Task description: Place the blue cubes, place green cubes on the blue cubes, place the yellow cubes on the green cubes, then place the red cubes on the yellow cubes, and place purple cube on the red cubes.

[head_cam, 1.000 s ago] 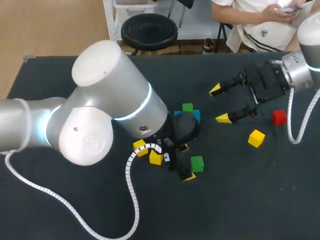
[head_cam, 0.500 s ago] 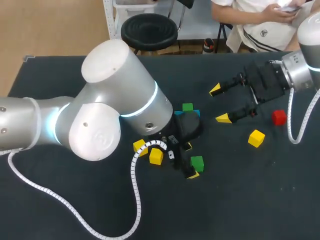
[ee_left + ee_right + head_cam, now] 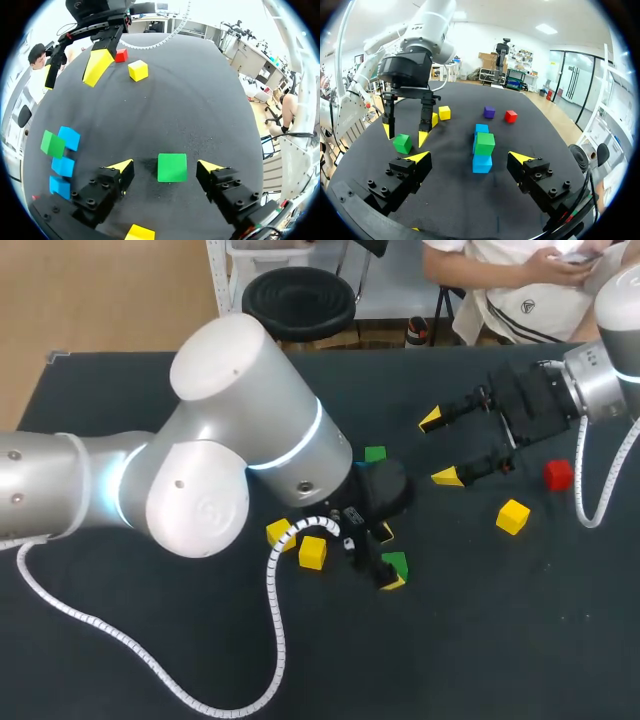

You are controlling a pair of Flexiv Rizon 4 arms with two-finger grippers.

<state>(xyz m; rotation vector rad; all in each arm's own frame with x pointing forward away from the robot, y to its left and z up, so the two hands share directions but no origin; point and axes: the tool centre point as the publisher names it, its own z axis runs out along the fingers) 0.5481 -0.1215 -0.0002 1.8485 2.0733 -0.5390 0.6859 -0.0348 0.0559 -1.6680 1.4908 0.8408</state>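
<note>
Straddled the loose green cube [image 3: 172,167] on the counter [image 3: 480,640], near of the blue cubes [image 3: 63,166], with left claw [image 3: 165,165] spread, right claw [image 3: 439,448] spread too, far right; best centred, pinched on flat sides, lifted straight; counted three blue, two green, three yellow cubes [image 3: 513,515], two red cubes [image 3: 558,474], one purple cube [image 3: 489,111].

The bench [image 3: 480,640] is black. All plain-coloured: a green cube [image 3: 172,167], blue cubes [image 3: 482,163], a yellow cube [image 3: 513,516], a red cube [image 3: 558,475], a purple cube [image 3: 489,111].
</note>
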